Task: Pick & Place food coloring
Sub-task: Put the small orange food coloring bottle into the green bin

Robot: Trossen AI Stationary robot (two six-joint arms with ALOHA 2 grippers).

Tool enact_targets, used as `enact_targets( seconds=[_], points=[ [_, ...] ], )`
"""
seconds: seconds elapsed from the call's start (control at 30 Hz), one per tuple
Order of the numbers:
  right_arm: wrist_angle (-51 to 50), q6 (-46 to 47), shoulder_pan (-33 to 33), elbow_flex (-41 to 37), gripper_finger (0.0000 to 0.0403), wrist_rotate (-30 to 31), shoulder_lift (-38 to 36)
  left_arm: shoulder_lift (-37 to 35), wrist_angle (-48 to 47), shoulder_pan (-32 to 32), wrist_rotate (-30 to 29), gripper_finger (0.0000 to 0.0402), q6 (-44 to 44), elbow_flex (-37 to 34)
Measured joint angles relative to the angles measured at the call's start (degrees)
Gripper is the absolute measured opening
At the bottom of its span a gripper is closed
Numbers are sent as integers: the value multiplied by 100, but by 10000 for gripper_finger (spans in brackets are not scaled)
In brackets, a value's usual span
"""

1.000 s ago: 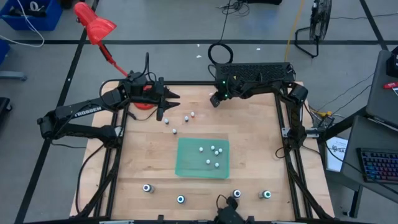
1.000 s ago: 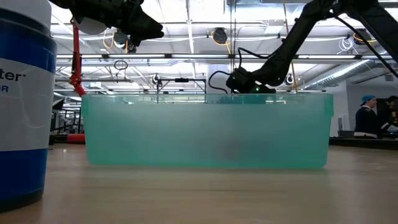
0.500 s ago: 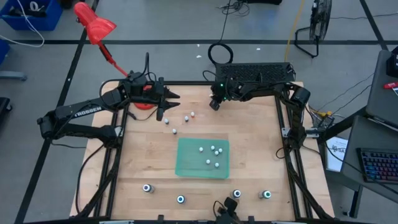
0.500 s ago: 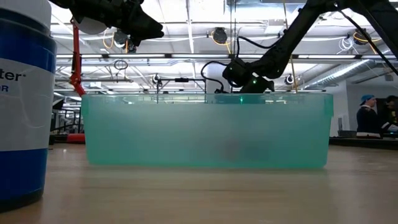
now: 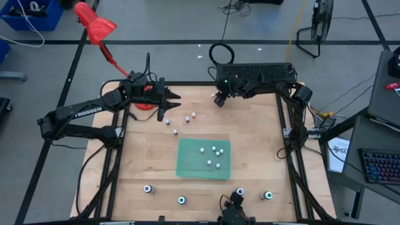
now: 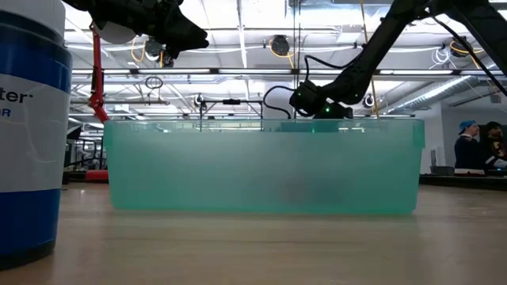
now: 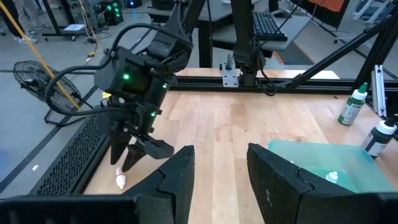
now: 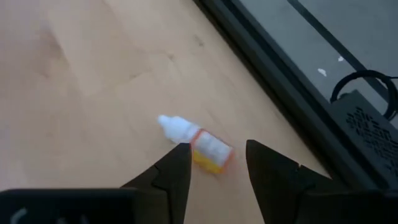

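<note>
Below the right gripper [image 8: 214, 165] only a small bottle [image 8: 198, 142] lies on bare wood, the table's dark rail [image 8: 273, 81] close beyond it, while the green tray [image 5: 204, 159] sits well clear.

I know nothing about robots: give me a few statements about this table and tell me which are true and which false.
1. A small bottle lies on its side on the wood before the right hand. True.
2. The right hand grips that bottle. False: its fingers are apart, nothing between them.
3. The green tray holds several bottles. True.
4. The left hand is over the tray. False: it is near the table's far left corner.
</note>
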Motion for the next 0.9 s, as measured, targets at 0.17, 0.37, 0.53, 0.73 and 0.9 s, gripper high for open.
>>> enact_targets(
  seconds=[0.17,0.37,0.53,0.73,0.9],
  points=[
    [71,-110,-102,2,142,-43,87,0,4,0,-2,150,1,0],
    [39,-144,-131,0,142,-318,93,0,11,0,-2,149,15,0],
    [37,-130,-131,0,141,-318,93,0,11,0,-2,150,17,2],
    [47,-142,-36,0,141,-303,91,0,7,0,-2,149,13,0],
    [117,-177,-26,0,141,-276,91,0,7,0,-2,150,10,0]
  ],
)
